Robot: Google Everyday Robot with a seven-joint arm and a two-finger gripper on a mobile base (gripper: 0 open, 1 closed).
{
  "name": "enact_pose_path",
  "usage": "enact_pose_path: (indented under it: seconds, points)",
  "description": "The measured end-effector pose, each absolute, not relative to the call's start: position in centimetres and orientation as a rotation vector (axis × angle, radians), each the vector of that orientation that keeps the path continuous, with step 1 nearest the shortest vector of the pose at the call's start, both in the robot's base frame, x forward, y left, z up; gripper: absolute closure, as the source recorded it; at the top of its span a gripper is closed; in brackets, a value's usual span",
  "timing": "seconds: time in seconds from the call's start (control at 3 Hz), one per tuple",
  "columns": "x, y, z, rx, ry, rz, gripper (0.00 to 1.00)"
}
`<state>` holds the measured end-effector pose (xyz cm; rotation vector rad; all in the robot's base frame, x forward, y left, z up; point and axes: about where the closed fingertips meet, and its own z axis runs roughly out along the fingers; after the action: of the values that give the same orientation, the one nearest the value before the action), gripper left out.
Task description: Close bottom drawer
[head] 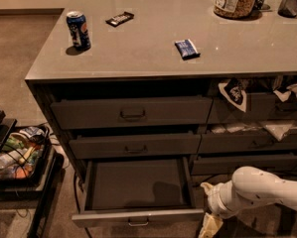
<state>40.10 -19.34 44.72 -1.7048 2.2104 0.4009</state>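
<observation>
Entering from the right, the arm [267,190] points its gripper [210,226] down beside the bottom drawer [138,185], spread unclear.

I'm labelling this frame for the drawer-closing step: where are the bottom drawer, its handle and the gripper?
bottom drawer [138,185], camera view, on its bare flat base.
handle [138,223], camera view, on the metal loop at the front's centre.
gripper [210,226], camera view, on its tip, just right of the drawer's front corner.
</observation>
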Motion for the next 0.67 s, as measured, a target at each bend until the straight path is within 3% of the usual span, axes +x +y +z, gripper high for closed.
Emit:
enact_pose_path:
  seconds: [0.67]
  points:
    - [40.5, -18.5, 43.3, -1.744, 2.15, 0.429, 0.0]
